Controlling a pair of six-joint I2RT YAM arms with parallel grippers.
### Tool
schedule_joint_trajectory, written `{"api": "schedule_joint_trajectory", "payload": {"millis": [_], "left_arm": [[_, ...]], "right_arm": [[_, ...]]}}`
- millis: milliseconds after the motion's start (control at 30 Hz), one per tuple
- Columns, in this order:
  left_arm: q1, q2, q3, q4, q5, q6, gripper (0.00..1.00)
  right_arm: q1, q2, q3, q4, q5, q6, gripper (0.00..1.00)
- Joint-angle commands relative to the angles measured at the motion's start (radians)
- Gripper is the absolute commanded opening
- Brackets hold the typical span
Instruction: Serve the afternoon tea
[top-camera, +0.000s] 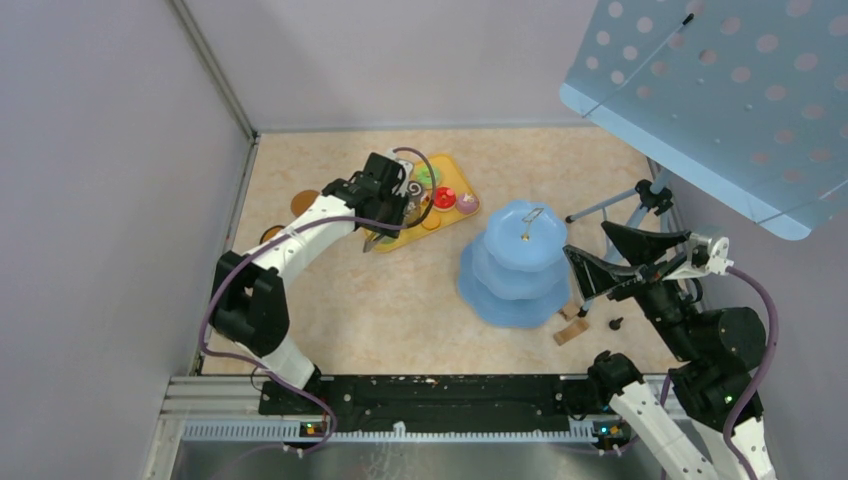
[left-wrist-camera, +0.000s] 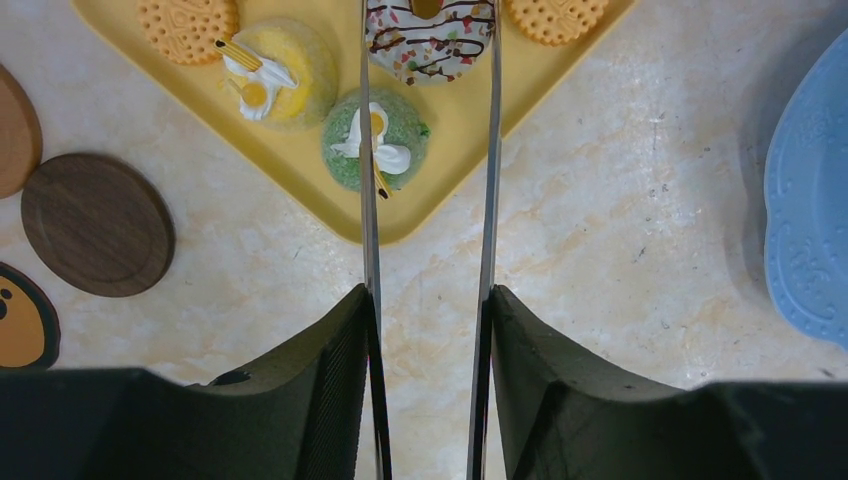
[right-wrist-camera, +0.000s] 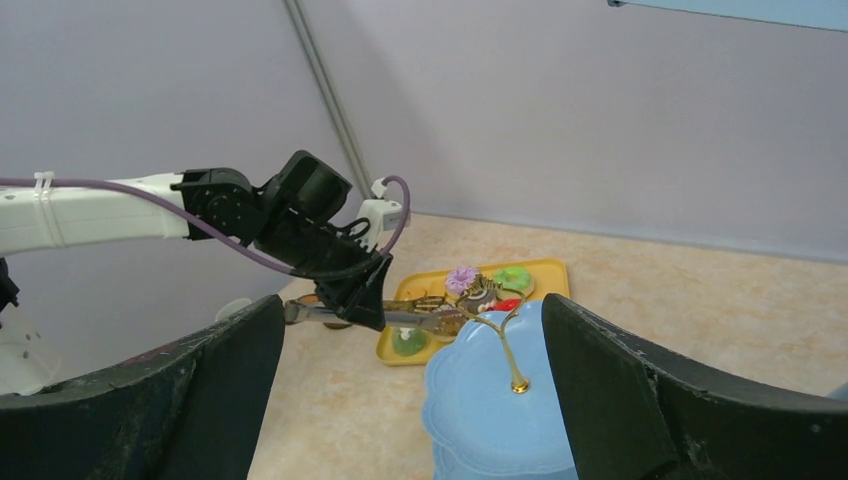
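Observation:
My left gripper (left-wrist-camera: 430, 295) is shut on the long metal tongs (left-wrist-camera: 368, 200), over the near corner of the yellow tray (left-wrist-camera: 470, 110). The tong arms flank a white sprinkled donut (left-wrist-camera: 430, 40) at the top edge of the left wrist view. A green cupcake (left-wrist-camera: 377, 140), a yellow cupcake (left-wrist-camera: 275, 75) and orange biscuits (left-wrist-camera: 187, 25) lie on the tray. Brown coasters (left-wrist-camera: 97, 223) lie left of it. The pale-blue three-tier stand (top-camera: 520, 260) has bare tiers. My right gripper (top-camera: 600, 255) is open and empty, raised just right of the stand (right-wrist-camera: 480, 400). No mugs show clearly.
Grey walls close the left and back. A perforated blue panel (top-camera: 720, 90) hangs over the upper right. A tripod (top-camera: 620, 205) stands behind the right arm. Small wooden blocks (top-camera: 572, 330) lie near the stand's front right.

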Motion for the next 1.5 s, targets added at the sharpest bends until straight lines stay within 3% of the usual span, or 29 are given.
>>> {"api": "schedule_joint_trajectory", "payload": {"millis": [0,133,300,533,700,833,1067,1267,1467], "left_arm": [[-0.001,-0.103,0.064,0.027,-0.005,0.015,0.44],[-0.008,-0.199,0.071,0.007,0.064,0.053,0.43],[-0.113,-0.395,-0.103,0.051,0.109,0.076,0.43],[-0.440,-0.615,-0.413,0.267,-0.164,-0.029,0.40],[-0.501,-0.673,-0.564,0.365,-0.265,-0.097,0.38],[-0.525,-0.712,-0.700,0.547,-0.251,-0.099,0.37],[-0.592,-0.674,-0.785,0.808,-0.309,0.014,0.38],[-0.593,-0.504,-0.753,0.872,-0.296,0.049,0.38],[-0.592,-0.464,-0.754,0.912,-0.324,0.025,0.38]], "right_arm": [[-0.009,-0.009,0.005,0.029,0.008,0.008,0.98],[-0.009,-0.008,0.002,0.032,0.008,0.009,0.98],[-0.009,-0.005,-0.012,0.048,0.009,0.010,0.98],[-0.008,0.009,-0.025,0.076,-0.013,0.030,0.98],[-0.009,0.005,-0.015,0.066,-0.015,0.043,0.98],[-0.009,0.005,-0.013,0.065,-0.016,0.043,0.98],[-0.009,-0.002,-0.024,0.062,-0.018,0.055,0.98],[-0.009,-0.008,-0.019,0.064,-0.018,0.066,0.98],[-0.009,-0.027,-0.018,0.057,-0.006,0.067,0.98]]}}
